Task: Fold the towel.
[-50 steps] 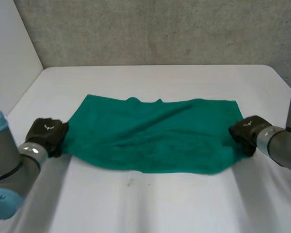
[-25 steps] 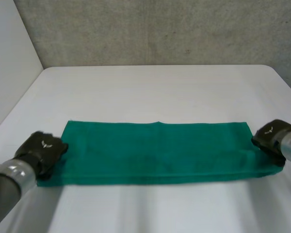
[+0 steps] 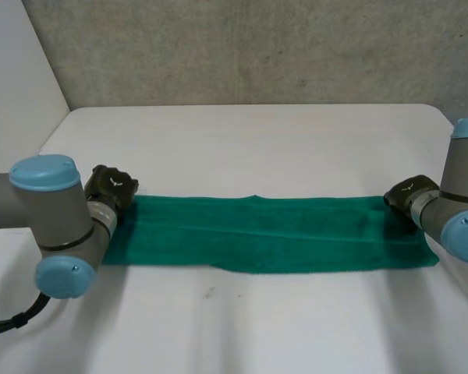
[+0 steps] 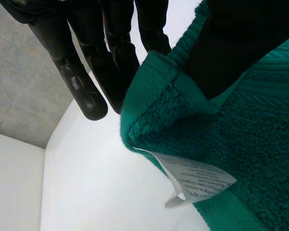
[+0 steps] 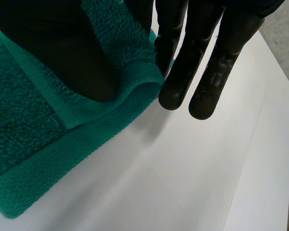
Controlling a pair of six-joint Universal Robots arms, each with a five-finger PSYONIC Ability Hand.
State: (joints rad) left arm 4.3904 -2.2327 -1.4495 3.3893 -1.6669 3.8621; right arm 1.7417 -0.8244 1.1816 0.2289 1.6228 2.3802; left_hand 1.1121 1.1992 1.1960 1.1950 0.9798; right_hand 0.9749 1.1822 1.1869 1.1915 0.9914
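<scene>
Both left hand (image 3: 111,188) and right hand (image 3: 406,195) pinch towel (image 3: 265,227).

Head camera sits high at the near side, looking down across the white table (image 3: 242,132) at the whole long green terry towel (image 3: 265,234). Each wrist camera peers very close along its own palm, black left hand (image 3: 113,188) and black right hand (image 3: 405,199), each sharing its towel end with the head view.
</scene>
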